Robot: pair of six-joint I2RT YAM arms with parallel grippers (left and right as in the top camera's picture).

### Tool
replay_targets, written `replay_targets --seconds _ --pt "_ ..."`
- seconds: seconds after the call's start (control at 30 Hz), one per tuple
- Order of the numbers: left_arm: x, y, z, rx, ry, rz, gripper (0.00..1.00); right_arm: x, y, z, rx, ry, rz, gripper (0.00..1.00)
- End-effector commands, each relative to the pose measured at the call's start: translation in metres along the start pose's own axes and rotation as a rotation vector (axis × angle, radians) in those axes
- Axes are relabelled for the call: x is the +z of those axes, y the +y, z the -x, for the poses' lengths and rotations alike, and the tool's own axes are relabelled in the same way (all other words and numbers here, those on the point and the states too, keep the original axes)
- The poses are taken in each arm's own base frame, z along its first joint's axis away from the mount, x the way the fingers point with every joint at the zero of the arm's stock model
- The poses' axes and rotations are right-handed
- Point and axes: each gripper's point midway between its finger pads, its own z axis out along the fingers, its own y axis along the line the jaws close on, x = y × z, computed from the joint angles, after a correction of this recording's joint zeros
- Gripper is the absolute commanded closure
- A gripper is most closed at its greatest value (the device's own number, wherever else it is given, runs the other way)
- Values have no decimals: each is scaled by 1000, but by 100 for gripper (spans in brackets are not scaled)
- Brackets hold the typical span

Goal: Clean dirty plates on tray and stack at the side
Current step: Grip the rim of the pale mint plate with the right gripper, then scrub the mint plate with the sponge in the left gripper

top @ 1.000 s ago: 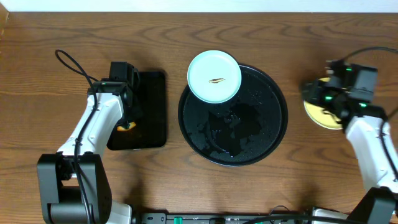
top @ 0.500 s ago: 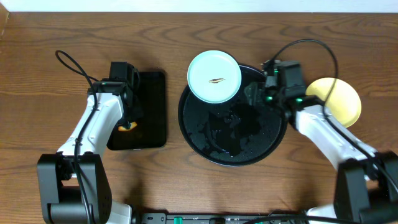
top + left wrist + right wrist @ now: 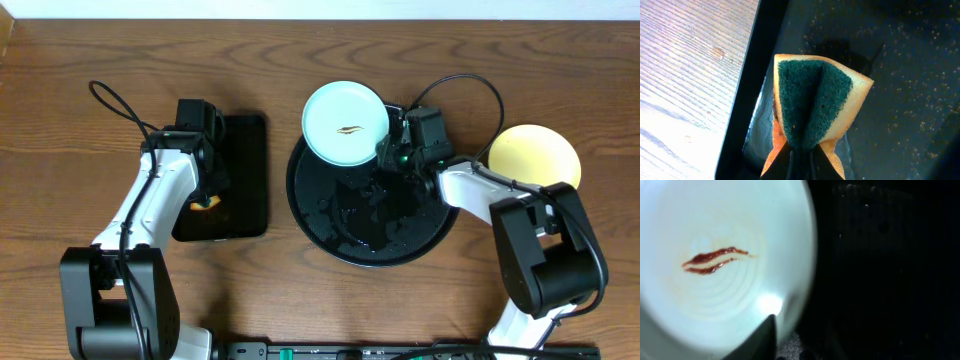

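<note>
One pale mint plate (image 3: pixel 345 122) with a brown smear (image 3: pixel 715 260) rests on the upper left rim of the round black tray (image 3: pixel 400 235). The pale yellow plate (image 3: pixel 535 158) lies on the table to the right of the tray. A second mint plate is not in view. My right gripper (image 3: pixel 392 150) is open at the mint plate's right edge, with one finger (image 3: pixel 767 335) over the rim. My left gripper (image 3: pixel 205 198) is shut on a green-and-yellow sponge (image 3: pixel 815 102) over the rectangular black tray.
The small rectangular black tray (image 3: pixel 240 150) lies at the left on the wooden table (image 3: pixel 80 170). The round tray's surface looks wet. My right arm's cable arcs above the tray's right side (image 3: pixel 470 85).
My right arm has swung left from the yellow plate to the mint plate's right edge, leaving the yellow plate on the table. The left arm has not moved.
</note>
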Motion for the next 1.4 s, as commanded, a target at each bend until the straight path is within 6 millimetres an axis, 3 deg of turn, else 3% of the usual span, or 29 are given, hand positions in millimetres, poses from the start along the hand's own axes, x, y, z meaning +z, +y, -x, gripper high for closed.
replay_targets --seconds 0.0,0.23,0.43,0.6,0.8,0.9,1.03,1.2,1.37 --pt "-3 -1 3 -7 -10 -2 91 6 -4 -7 41 18 -19 81" --pt "-3 -1 2 -6 -6 0 91 4 -6 -7 44 24 -25 99" --pt "-3 -1 3 -5 -6 0 91 -6 -12 -11 -6 52 -60 99" --pt "-3 -3 2 -4 -1 -14 91 -32 -32 -12 -74 72 -183 99" --pt "-21 -60 -15 111 77 -358 92 -74 -36 3 -245 41 -279 99" --pt "-51 -102 -22 209 76 -617 92 -86 -33 1 -277 52 -276 99" --pt "-90 -151 -30 323 34 -866 92 -90 -40 -21 -278 143 -304 99" --pt "-102 -187 -47 395 39 -934 92 -91 -45 -41 -288 224 -328 99" --pt "-98 -218 -71 401 108 -946 92 -91 -43 -45 -286 232 -328 99"
